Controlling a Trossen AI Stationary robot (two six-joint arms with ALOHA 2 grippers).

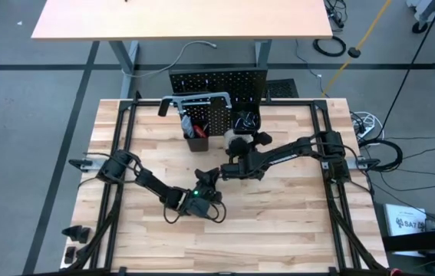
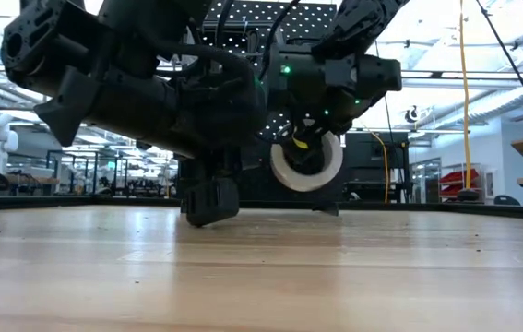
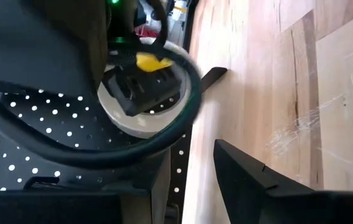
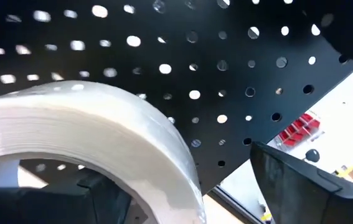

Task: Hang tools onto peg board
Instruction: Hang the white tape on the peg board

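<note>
The white tape roll (image 2: 307,166) hangs on my right gripper (image 1: 227,170) above the table's middle, in front of the upright black peg board (image 1: 217,80). The gripper's fingers stand apart. The roll also fills the right wrist view (image 4: 101,130) and shows in the left wrist view (image 3: 132,121). My left gripper (image 1: 208,179) is open and empty, low over the tabletop just near of the right gripper. A grey hacksaw (image 1: 196,100) hangs on the board. My right gripper has one finger (image 3: 142,87) through the hole of the tape roll, and the roll's inner rim (image 2: 305,148) hangs on it. The other finger (image 4: 301,180) stands outside, apart from the roll's outer face. The roll hangs on edge, clear of the table.
Two black bins are fixed low on the board; the left one (image 1: 196,140) holds red-handled tools, the right one (image 1: 245,120) dark items. The black frame rails (image 1: 117,153) run along both table sides. Bare wood lies toward the near edge (image 1: 278,230).
</note>
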